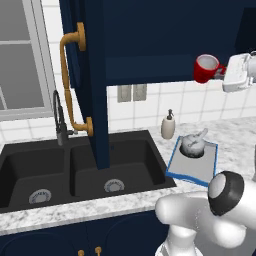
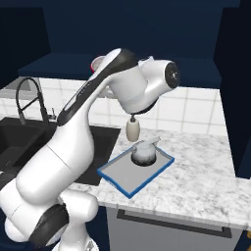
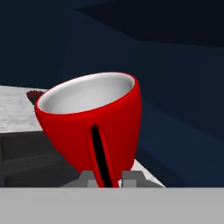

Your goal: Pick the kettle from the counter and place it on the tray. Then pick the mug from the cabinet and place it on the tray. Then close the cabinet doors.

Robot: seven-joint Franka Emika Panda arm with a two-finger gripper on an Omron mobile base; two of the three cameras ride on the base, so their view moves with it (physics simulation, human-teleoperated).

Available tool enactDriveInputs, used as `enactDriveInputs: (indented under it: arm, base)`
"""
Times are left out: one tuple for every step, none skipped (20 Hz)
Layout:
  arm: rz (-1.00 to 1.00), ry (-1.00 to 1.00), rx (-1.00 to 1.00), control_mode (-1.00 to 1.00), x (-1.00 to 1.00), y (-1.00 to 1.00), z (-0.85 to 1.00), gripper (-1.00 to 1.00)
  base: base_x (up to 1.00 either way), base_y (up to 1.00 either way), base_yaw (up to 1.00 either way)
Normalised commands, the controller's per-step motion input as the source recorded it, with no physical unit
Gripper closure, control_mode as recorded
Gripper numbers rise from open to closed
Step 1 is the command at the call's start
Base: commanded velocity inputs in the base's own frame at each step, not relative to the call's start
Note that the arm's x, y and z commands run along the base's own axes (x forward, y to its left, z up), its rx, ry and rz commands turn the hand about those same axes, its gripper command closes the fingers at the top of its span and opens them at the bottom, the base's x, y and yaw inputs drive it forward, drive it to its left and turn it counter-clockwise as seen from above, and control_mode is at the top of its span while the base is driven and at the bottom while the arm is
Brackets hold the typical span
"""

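mug [image 1: 206, 68] is in the jaws: hand view shows its loop handle running straight down between the two fingertips [image 3: 87, 178], jaws closed narrow on it, red body and white interior tilted right in front of the camera. gripper [image 1: 224, 72] sits up at the open front of the cabinet [image 1: 150, 40], mug just at the shelf edge, well above the tray [image 1: 212, 155]. kettle [image 1: 193, 141] is already on the tray, parked at the end toward the soap dispenser [image 1: 168, 125] and the wall; the tray end toward the tabletop [image 1: 235, 135] edge is bare. so relative to the tray, the mug is straight up and slightly toward the wall, and the move i'd expect is down and a bit outward to land on the bare half, clear of the kettle spout. the mug is held by the handle only, so it could swing. cabinet door [image 1: 95, 85] beside the sink [image 1: 75, 170] stands open, closing not yet done.
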Motion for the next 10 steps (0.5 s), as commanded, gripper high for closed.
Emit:
enactDriveInputs:
  arm:
    - [-0.09,0.00,-0.14,-1.00,-1.00,0.55,-0.31,1.00]
    - [-0.11,0.00,-0.16,-1.00,-0.89,0.63,-0.42,1.00]
    - [-0.11,0.05,-0.14,-1.00,-0.76,0.54,-0.41,1.00]
    - [-0.11,0.04,-0.11,-1.00,-0.80,0.46,-0.36,1.00]
    - [-0.11,0.08,-0.09,-1.00,-0.73,0.28,-0.38,1.00]
    - [-0.11,0.08,-0.04,-1.00,-0.67,0.01,-0.36,1.00]
    - [-0.12,0.12,-0.01,-1.00,-0.54,0.00,-0.39,1.00]
    - [-0.12,0.15,0.00,-1.00,-0.39,0.00,-0.45,1.00]
    - [-0.10,0.19,0.00,-1.00,-0.20,0.00,-0.54,1.00]
    - [-0.09,0.20,0.00,-1.00,-0.15,0.00,-0.61,1.00]
  base:
    - [0.00,0.00,0.00]
    - [0.00,0.00,0.00]
    - [0.00,0.00,0.00]
    - [0.00,0.00,0.00]
    - [0.00,0.00,0.00]
    - [0.00,0.00,0.00]
    - [0.00,0.00,0.00]
    - [0.00,0.00,0.00]
    - [0.00,0.00,0.00]
    - [0.00,0.00,0.00]
